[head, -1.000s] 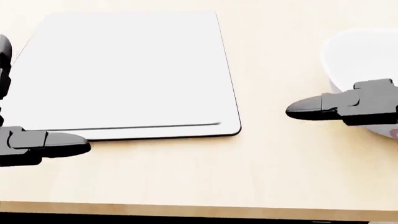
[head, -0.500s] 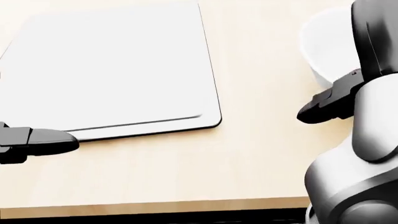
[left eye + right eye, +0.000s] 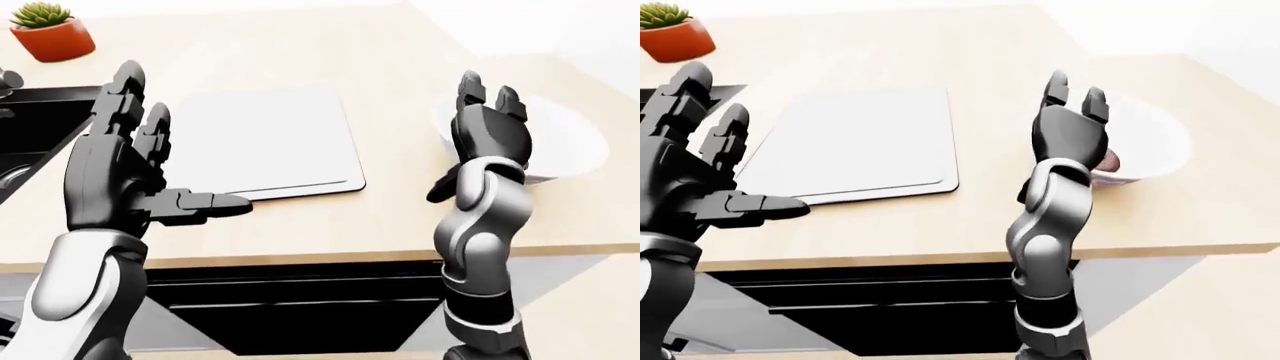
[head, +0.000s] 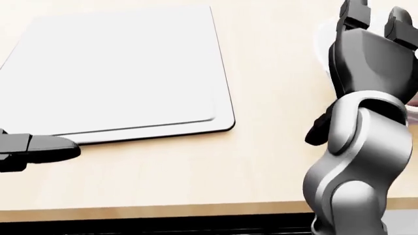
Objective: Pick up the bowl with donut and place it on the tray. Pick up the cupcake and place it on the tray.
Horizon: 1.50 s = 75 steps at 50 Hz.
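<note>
The white tray (image 3: 265, 139) lies flat on the wooden counter, left of centre. The white bowl (image 3: 570, 142) stands to its right, and a sliver of the pinkish donut (image 3: 1110, 160) shows inside it in the right-eye view. My right hand (image 3: 487, 124) is raised upright between me and the bowl, fingers open and holding nothing, and it hides the bowl's left part. My left hand (image 3: 150, 157) is open with fingers spread over the tray's left edge, its thumb pointing right. The cupcake is not in view.
An orange pot with a succulent (image 3: 50, 34) stands at the top left. A black sink or stove (image 3: 35, 127) lies left of the tray. The counter's near edge (image 3: 300, 255) runs along the bottom, with dark drawers under it.
My right arm has swung up, so the hand now stands upright before the bowl with the forearm filling the head view's right. The left thumb has barely moved.
</note>
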Tool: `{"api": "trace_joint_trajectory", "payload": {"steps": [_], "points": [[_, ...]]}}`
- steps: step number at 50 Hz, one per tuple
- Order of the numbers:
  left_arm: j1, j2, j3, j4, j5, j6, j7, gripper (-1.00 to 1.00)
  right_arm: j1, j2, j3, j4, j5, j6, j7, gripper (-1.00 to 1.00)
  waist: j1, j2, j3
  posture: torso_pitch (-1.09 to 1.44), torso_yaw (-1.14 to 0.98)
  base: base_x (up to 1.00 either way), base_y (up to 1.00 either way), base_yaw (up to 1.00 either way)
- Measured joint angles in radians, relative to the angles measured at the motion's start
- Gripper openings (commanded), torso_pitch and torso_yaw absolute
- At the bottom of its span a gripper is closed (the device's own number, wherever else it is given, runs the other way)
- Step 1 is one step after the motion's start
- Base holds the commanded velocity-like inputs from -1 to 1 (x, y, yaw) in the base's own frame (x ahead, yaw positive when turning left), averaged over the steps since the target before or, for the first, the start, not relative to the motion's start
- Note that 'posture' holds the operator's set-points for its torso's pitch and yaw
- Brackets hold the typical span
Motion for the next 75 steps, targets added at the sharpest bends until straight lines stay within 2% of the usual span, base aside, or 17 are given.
{"api": "trace_joint_trajectory", "payload": {"steps": [15, 22, 31, 32, 33, 34, 36, 40, 43, 45, 52, 53, 61, 71, 75], "points": [[0.017, -0.007, 0.008, -0.011, 0.002, -0.008, -0.010, 1.00, -0.076, -0.077, -0.003, 0.234, 0.093, 0.020, -0.165, 1.00, 0.010, -0.013, -0.011, 0.00, 0.00, 0.00, 0.00, 0.00], [0.028, -0.012, -0.001, 0.003, 0.011, -0.024, -0.017, 1.00, -0.087, -0.104, -0.006, 0.271, 0.115, 0.023, -0.182, 1.00, 0.016, -0.021, -0.013, 0.00, 0.00, 0.00, 0.00, 0.00], [0.022, -0.008, 0.017, -0.020, -0.002, -0.011, -0.016, 1.00, -0.074, -0.121, -0.013, 0.255, 0.113, 0.019, -0.163, 1.00, 0.024, -0.025, -0.016, 0.00, 0.00, 0.00, 0.00, 0.00], [0.021, -0.007, 0.016, -0.019, -0.003, -0.011, -0.015, 1.00, -0.072, -0.123, -0.015, 0.252, 0.115, 0.018, -0.160, 0.75, 0.025, -0.026, -0.016, 0.00, 0.00, 0.00, 0.00, 0.00], [0.020, -0.006, 0.015, -0.018, -0.003, -0.011, -0.013, 1.00, -0.070, -0.125, -0.018, 0.250, 0.116, 0.018, -0.157, 0.59, 0.025, -0.026, -0.017, 0.00, 0.00, 0.00, 0.00, 0.00], [0.019, -0.006, 0.011, -0.017, -0.002, -0.012, -0.012, 1.00, -0.068, -0.128, -0.019, 0.248, 0.114, 0.017, -0.156, 0.53, 0.025, -0.027, -0.017, 0.00, 0.00, 0.00, 0.00, 0.00], [0.018, -0.007, 0.005, -0.013, -0.001, -0.014, -0.011, 1.00, -0.064, -0.134, -0.019, 0.248, 0.108, 0.013, -0.161, 0.27, 0.024, -0.028, -0.017, 0.00, 0.00, 0.00, 0.00, 0.00], [0.013, -0.006, 0.007, -0.019, -0.006, -0.005, -0.011, 1.00, -0.056, -0.145, -0.026, 0.245, 0.109, 0.012, -0.155, 0.00, 0.023, -0.029, -0.015, 0.00, 0.00, 0.00, 0.00, 0.00], [0.013, -0.004, 0.012, -0.025, -0.010, -0.003, -0.009, 1.00, -0.048, -0.156, -0.034, 0.230, 0.107, 0.012, -0.142, -0.09, 0.022, -0.028, -0.014, 0.00, 0.00, 0.00, 0.00, 0.00], [0.016, -0.005, 0.009, -0.021, -0.009, -0.010, -0.010, 1.00, -0.045, -0.163, -0.041, 0.225, 0.106, 0.010, -0.139, -0.33, 0.021, -0.028, -0.015, 0.00, 0.00, 0.00, 0.00, 0.00], [0.022, -0.007, 0.009, -0.022, -0.011, -0.017, -0.012, 1.00, -0.041, -0.181, -0.054, 0.208, 0.083, -0.006, -0.161, -0.80, 0.019, -0.028, -0.018, 0.00, 0.00, 0.00, 0.00, 0.00], [0.021, -0.007, 0.010, -0.025, -0.012, -0.017, -0.011, 1.00, -0.040, -0.183, -0.055, 0.208, 0.079, -0.009, -0.161, -1.00, 0.018, -0.029, -0.018, 0.00, 0.00, 0.00, 0.00, 0.00], [0.021, -0.006, 0.014, -0.036, -0.023, -0.015, -0.007, 1.00, -0.030, -0.186, -0.060, 0.199, 0.067, -0.022, -0.166, -1.00, 0.016, -0.028, -0.019, 0.00, 0.00, 0.00, 0.00, 0.00], [0.028, -0.002, 0.021, -0.029, -0.030, -0.024, -0.004, 1.00, -0.049, -0.186, -0.083, 0.153, 0.066, -0.021, -0.099, -1.00, 0.006, -0.021, -0.007, 0.00, 0.00, 0.00, 0.00, 0.00], [0.030, -0.001, 0.022, -0.030, -0.034, -0.027, -0.006, 1.00, -0.062, -0.170, -0.064, 0.135, 0.085, -0.046, -0.092, -1.00, 0.006, -0.012, 0.001, 0.00, 0.00, 0.00, 0.00, 0.00]]}}
